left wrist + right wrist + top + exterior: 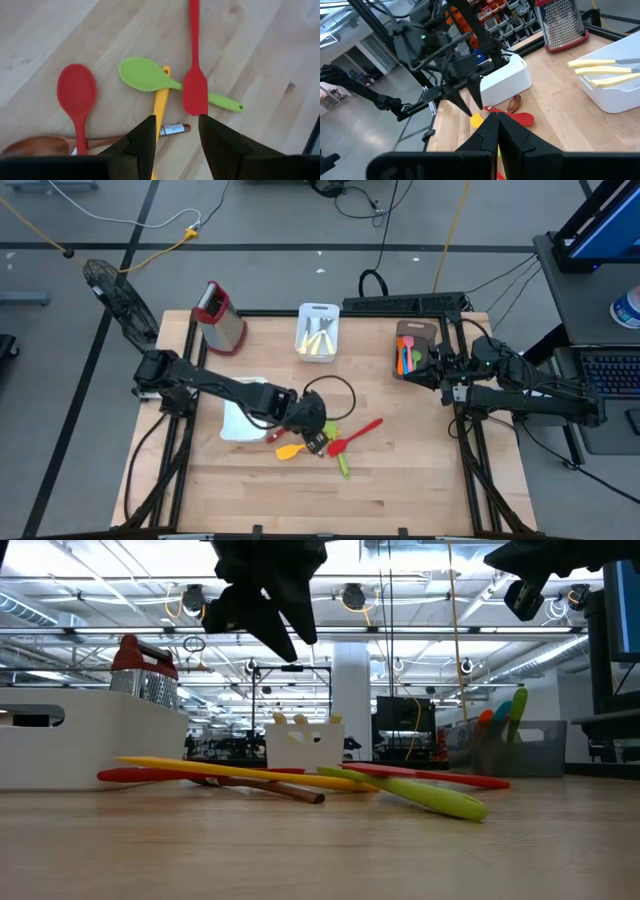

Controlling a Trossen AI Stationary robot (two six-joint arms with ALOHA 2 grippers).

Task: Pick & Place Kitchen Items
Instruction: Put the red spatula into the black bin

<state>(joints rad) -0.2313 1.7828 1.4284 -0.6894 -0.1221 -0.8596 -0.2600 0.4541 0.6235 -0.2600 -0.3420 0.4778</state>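
While the left end effector (314, 442) hangs over the middle of the wooden tabletop (400, 480) with its two dark fingers (142, 142) spread and nothing between them, a small heap of kitchen items lies directly beneath it. In the left wrist view the heap reads clearly: a red spoon (76, 97), a green spoon (150, 77) lying across a yellow spatula (160, 107), a red spatula (195, 75) crossing the green spoon's handle, and a brown wooden spoon (35, 146) partly hidden at the picture's edge. From above, the yellow spatula's blade (289, 450) pokes out to the left of the arm, the red spatula (358, 433) runs off to the right, and the green spoon's handle (343, 465) points toward the near edge.

Just left of the heap sits a white tray (240, 420), partly covered by the left arm. At the far edge, a steel box grater (220, 315) with a red top stands left of a second white tray (318, 332), which holds pale-handled utensils (their exact kind is hard to make out). Farther right, a brown tray (410, 348) carries several colourful utensils, orange, blue and green among them.

The right end effector (440, 370) hovers by the brown tray at the tabletop's right side, its fingers (512, 137) pressed together and holding nothing.
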